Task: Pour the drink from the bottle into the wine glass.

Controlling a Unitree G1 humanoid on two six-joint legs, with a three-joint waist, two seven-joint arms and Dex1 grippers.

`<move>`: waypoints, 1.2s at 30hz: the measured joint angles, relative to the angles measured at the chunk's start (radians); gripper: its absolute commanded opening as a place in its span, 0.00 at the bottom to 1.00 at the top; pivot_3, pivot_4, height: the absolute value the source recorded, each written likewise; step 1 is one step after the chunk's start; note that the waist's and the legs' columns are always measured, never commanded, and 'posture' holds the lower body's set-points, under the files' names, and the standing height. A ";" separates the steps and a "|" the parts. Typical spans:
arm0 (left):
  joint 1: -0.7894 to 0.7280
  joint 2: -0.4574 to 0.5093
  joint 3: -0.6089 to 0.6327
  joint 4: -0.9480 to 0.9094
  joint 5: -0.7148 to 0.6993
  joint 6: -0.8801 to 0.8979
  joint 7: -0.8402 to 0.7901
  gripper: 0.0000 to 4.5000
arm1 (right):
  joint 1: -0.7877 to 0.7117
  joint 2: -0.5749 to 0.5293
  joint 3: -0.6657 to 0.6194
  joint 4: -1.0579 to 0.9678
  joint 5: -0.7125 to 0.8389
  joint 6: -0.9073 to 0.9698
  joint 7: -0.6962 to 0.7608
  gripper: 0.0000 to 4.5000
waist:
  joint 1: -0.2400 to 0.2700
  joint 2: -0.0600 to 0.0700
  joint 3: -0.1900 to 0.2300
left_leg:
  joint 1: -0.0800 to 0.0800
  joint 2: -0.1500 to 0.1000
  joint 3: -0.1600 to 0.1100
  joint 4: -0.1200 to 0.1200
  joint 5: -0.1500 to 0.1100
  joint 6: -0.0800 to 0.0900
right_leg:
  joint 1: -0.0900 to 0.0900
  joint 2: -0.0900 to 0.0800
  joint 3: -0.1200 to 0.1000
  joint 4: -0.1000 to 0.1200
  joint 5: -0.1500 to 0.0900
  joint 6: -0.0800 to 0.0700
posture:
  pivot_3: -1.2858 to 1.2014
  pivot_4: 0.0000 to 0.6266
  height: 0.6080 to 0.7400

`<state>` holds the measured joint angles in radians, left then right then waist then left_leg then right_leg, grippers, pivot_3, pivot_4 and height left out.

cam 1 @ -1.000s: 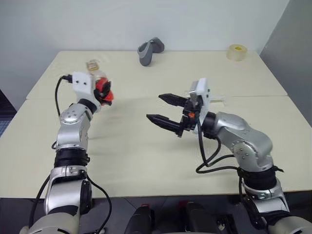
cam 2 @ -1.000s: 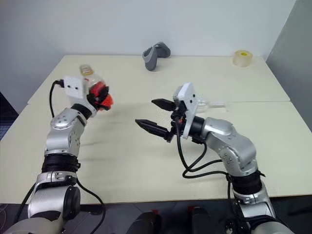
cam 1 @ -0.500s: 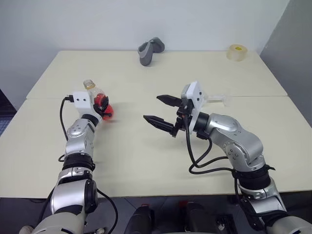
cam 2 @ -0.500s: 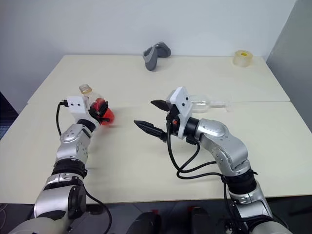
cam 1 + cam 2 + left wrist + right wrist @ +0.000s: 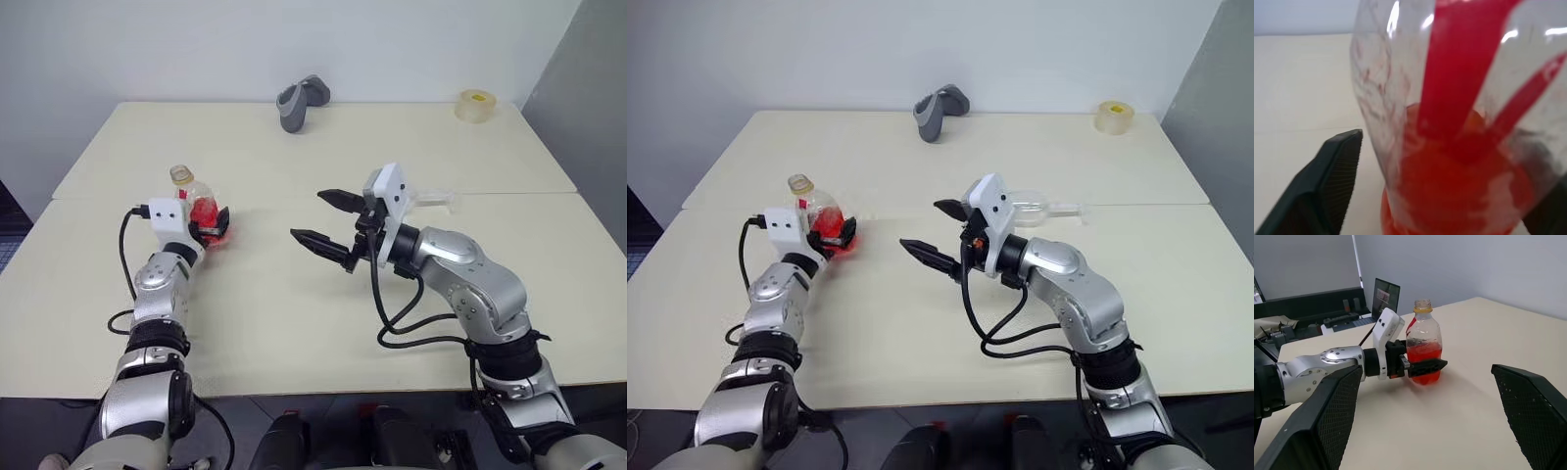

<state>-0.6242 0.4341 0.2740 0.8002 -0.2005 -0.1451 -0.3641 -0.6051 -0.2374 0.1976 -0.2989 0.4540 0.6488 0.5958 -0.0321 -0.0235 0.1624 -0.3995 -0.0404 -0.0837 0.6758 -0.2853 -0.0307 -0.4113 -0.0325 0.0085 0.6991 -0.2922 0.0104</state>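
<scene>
Bracketing the uncapped bottle (image 5: 201,208) with the left claw (image 5: 212,225) at left of centre in the head views, black fingers released and standing on either side of the rounded body. Showing, in the left wrist view, a strip of bare counter (image 5: 1303,88) between one ribbed finger (image 5: 1332,176) and the clear plastic wall, so not gripping.

Showing the bottle standing upright on its base on the cream counter, with a yellow ring at the open neck and a red-and-white label just beneath it. Carrying the red-orange drink (image 5: 1423,357) in the lower half of the bottle, with the upper half clear.

Hovering above the counter at the centre of the frame with the right claw (image 5: 308,214), fingers spread wide and grasping nothing, tips pointing toward the bottle but well apart from it.

Showing the wine glass (image 5: 1034,207) lying on its side on the counter right of centre, just behind the right wrist, with the stem pointing toward the right edge and the bowl partly hidden by the white camera mount.

Showing also, along the far edge of the counter, a grey handle-shaped object (image 5: 302,101) at upper centre and a roll of tape (image 5: 476,105) at upper right, both well apart from the arms.
</scene>
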 measured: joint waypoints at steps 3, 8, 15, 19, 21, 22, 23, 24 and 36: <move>0.048 -0.004 0.006 -0.098 -0.019 0.054 0.016 1.00 | -0.004 0.001 -0.001 0.014 -0.002 -0.015 0.004 1.00 | 0.000 0.000 0.000 | 0.000 0.000 0.000 0.000 0.000 0.000 | 0.000 0.000 0.000 0.000 0.000 0.000 | 0.52 0.24 1.00; 0.187 -0.020 0.008 -0.364 -0.062 0.216 0.052 1.00 | -0.006 0.005 -0.007 0.035 -0.002 -0.033 0.005 1.00 | 0.000 0.000 0.000 | 0.000 0.000 0.000 0.000 0.000 0.000 | 0.000 0.000 0.001 0.000 0.000 0.000 | 0.52 0.24 1.00; 0.332 -0.013 0.029 -0.652 -0.100 0.415 0.093 1.00 | -0.004 0.006 -0.010 0.039 -0.002 -0.045 0.013 1.00 | -0.001 0.000 0.000 | 0.000 0.000 0.000 0.000 0.000 0.000 | 0.000 0.000 0.002 0.000 0.000 0.000 | 0.52 0.24 1.00; 0.453 0.034 0.044 -0.839 -0.130 0.576 0.089 1.00 | 0.012 -0.010 -0.018 0.037 -0.003 -0.048 0.013 1.00 | 0.000 0.000 0.000 | 0.001 0.000 0.000 -0.001 -0.001 0.001 | 0.000 0.000 0.002 0.000 0.000 0.000 | 0.52 0.24 1.00; 0.476 0.100 0.043 -0.930 -0.165 0.705 0.059 1.00 | 0.037 -0.043 -0.019 0.037 -0.021 -0.058 0.013 1.00 | 0.005 0.000 0.000 | 0.000 0.000 -0.001 -0.001 -0.002 0.003 | 0.001 0.000 0.000 -0.001 0.000 0.000 | 0.52 0.24 1.00; 0.474 0.133 0.045 -0.962 -0.181 0.744 0.044 1.00 | 0.044 -0.056 -0.019 0.037 -0.036 -0.063 0.013 1.00 | 0.008 0.000 0.000 | 0.000 0.000 -0.001 0.000 -0.002 0.003 | 0.002 0.000 0.000 -0.001 0.000 0.000 | 0.52 0.24 1.00; 0.463 0.165 0.046 -0.993 -0.196 0.781 0.028 1.00 | 0.048 -0.072 -0.019 0.037 -0.047 -0.073 0.013 1.00 | 0.010 0.000 0.000 | 0.001 0.000 -0.002 0.000 -0.002 0.003 | 0.003 0.000 0.000 -0.001 0.000 0.000 | 0.52 0.24 1.00; 0.435 0.196 0.044 -1.017 -0.219 0.824 0.002 1.00 | 0.049 -0.091 -0.022 0.037 -0.059 -0.087 0.014 1.00 | 0.012 0.000 0.000 | 0.001 0.000 -0.002 0.000 -0.002 0.003 | 0.004 0.000 -0.001 -0.001 0.000 0.000 | 0.52 0.24 1.00; 0.150 0.331 -0.185 -1.001 -0.311 1.008 -0.310 1.00 | 0.093 -0.311 -0.087 0.181 -0.266 -0.288 0.014 1.00 | 0.000 0.000 0.000 | 0.003 0.001 0.002 -0.002 -0.001 0.001 | 0.004 0.001 0.002 -0.002 0.000 0.000 | 0.52 0.24 1.00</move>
<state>-0.4740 0.7652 0.0887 -0.2006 -0.5116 0.8626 -0.6741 -0.5126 -0.5480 0.1102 -0.1180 0.1879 0.3604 0.6099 -0.0317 -0.0231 0.1628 -0.3960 -0.0396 -0.0819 0.6736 -0.2859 -0.0300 -0.4069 -0.0311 0.0100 0.6973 -0.2923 0.0107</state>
